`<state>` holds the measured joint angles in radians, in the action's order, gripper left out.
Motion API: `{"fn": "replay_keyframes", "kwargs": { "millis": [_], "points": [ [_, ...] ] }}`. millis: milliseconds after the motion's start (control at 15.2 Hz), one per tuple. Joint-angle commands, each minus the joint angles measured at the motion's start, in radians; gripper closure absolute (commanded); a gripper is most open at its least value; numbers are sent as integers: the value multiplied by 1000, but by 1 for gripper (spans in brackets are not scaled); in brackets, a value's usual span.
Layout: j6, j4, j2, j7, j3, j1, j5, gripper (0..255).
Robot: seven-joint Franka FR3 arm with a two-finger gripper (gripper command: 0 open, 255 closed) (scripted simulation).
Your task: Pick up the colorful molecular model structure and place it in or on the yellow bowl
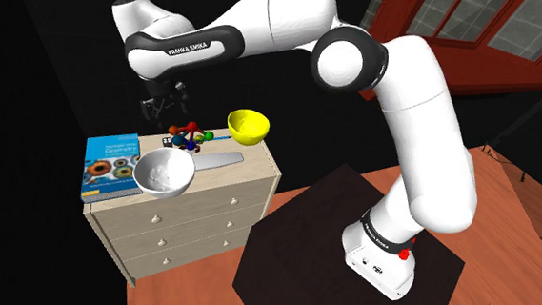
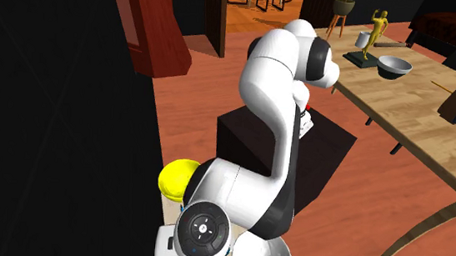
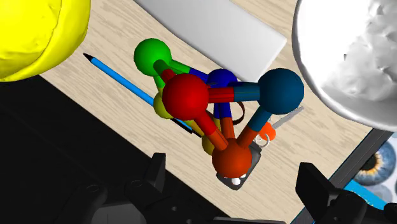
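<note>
Model (image 3: 213, 105) sits on the dresser (image 1: 251, 163) top, btwn yellow bowl (image 3: 35, 32) and white bowl (image 3: 350, 57), w/ a blue pencil (image 3: 124, 77) running under it. I see my gripper (image 3: 232, 170) hovering right above, fingers wide apart, nothing held.

In the shoulder view the surface (image 1: 251, 171) sits centre left of the frame. On it the molecular model (image 1: 189, 135) stands toward the back, the smaller bowl (image 1: 248, 126) just right of it, the larger bowl (image 1: 163, 175) in front at lower left, and the book (image 1: 111, 165) leftmost. The end effector (image 1: 163, 114) hangs just upper left of the model
</note>
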<state>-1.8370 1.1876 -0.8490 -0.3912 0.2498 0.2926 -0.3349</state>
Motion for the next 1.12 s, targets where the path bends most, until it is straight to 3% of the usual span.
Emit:
{"fn": "replay_keyframes", "kwargs": {
  "millis": [0, 330, 858, 924, 1056],
  "points": [
    [-12, -5, -17, 0, -3, 2, -4, 0],
    [-74, 40, -34, -8, -8, -6, -12, 0],
    [-74, 40, -34, -8, -8, -6, -12, 0],
    [-74, 40, -34, -8, -8, -6, -12, 255],
    [-74, 40, -34, -8, -8, -6, -12, 255]
  ]
}}
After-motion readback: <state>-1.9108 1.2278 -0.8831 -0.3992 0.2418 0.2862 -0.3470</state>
